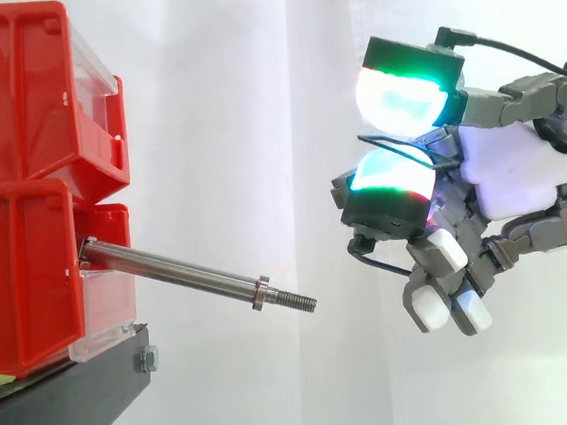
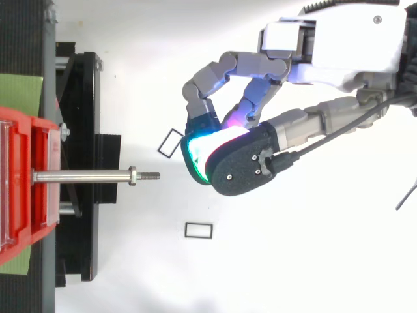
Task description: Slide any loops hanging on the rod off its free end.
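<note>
A white curtain (image 1: pixel 252 95) closes off the room behind everything, and from above the ground under my robot hand (image 1: pixel 520 165) is a plain white surface (image 2: pixel 260 261). Out ahead of my fingertips (image 1: pixel 398 96) two red bins (image 1: pixel 21 198) sit stacked on a black stand (image 1: pixel 62 415), with a green sheet (image 2: pixel 19 94) under them.

The rod (image 1: pixel 168 267) juts from the lower bin toward me, tilted a little down. Its threaded free end, past a nut (image 1: pixel 262 293), stops well apart from my pads, and the shaft shows as bare metal.

Two small black rectangular loops lie flat on the white surface: one loop (image 2: pixel 171 143) near my fingertips on the rod's side, the other loop (image 2: pixel 199 230) farther off, beyond my dark-backed pad.

My fingers are curled inward with the glowing pads drawn close, and I see a thin black loop between them.

The rod's root is lost behind the bin's clear front, the bins are cut off at the far edge, and my wrist runs out of frame.
</note>
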Motion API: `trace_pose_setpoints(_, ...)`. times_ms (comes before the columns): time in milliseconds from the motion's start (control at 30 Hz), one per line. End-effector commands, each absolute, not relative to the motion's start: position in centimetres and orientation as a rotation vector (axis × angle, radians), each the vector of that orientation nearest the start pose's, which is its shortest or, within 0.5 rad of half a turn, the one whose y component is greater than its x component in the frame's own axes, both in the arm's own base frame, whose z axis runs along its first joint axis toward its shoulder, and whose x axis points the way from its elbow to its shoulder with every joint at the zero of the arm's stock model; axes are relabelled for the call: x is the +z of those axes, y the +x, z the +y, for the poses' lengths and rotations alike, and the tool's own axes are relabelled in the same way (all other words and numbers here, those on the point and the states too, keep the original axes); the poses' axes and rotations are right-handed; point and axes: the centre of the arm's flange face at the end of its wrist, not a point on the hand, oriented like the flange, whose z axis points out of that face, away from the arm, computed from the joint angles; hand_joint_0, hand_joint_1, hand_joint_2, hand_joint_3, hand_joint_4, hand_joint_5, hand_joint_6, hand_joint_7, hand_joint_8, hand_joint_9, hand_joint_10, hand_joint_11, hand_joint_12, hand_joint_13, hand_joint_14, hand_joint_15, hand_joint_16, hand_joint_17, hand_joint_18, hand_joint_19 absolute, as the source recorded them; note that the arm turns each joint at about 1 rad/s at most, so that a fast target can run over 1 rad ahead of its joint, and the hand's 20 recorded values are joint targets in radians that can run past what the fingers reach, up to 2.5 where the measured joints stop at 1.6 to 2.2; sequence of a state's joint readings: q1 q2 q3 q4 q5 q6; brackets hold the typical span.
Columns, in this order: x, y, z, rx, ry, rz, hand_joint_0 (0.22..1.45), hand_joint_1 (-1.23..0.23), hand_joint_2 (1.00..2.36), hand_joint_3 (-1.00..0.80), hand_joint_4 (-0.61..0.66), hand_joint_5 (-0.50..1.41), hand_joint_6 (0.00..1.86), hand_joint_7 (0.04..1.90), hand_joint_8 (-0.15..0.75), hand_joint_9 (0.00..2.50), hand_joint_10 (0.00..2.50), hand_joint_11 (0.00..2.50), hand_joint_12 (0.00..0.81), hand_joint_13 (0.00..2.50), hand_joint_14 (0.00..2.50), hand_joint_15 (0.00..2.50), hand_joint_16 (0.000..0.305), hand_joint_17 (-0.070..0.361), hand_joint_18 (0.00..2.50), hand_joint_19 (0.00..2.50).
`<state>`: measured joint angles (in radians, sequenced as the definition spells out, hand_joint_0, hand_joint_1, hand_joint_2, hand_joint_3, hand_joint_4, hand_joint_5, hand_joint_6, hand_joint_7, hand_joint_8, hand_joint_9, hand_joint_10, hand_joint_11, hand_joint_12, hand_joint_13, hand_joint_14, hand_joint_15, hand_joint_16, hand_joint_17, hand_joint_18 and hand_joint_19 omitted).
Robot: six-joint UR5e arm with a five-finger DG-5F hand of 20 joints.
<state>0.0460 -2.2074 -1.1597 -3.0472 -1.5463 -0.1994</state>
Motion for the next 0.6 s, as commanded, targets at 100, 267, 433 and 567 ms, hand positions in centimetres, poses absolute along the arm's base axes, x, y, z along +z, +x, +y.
trace_pose_setpoints(100,30.48,72.62,-10.24,1.018,1.13,1.417,0.6,-0.4,1.01,-0.39,0.2,-0.14,0.73,1.35,0.358,1.11,0.02,0.64,0.4,0.93,0.01,0.34,0.066,0.149,0.85,0.67)
trace_pose_setpoints(267,30.48,72.6,-10.36,1.017,1.131,1.416,0.6,-0.4,1.02,-0.34,0.2,-0.14,0.72,1.36,0.358,1.11,0.02,0.63,0.401,0.93,0.01,0.34,0.066,0.149,0.85,0.68)
trace_pose_setpoints(433,30.37,72.61,-10.47,1.015,1.133,1.416,0.57,-0.48,1.01,-0.39,0.22,-0.14,0.72,1.38,0.367,1.11,0.02,0.64,0.406,0.93,0.01,0.34,0.067,0.151,0.85,0.67)
trace_pose_setpoints(567,30.48,72.57,-10.58,1.014,1.132,1.414,0.57,-0.55,1.01,-0.41,0.23,-0.15,0.72,1.37,0.365,1.1,0.02,0.64,0.404,0.93,0.01,0.33,0.067,0.152,0.86,0.66)
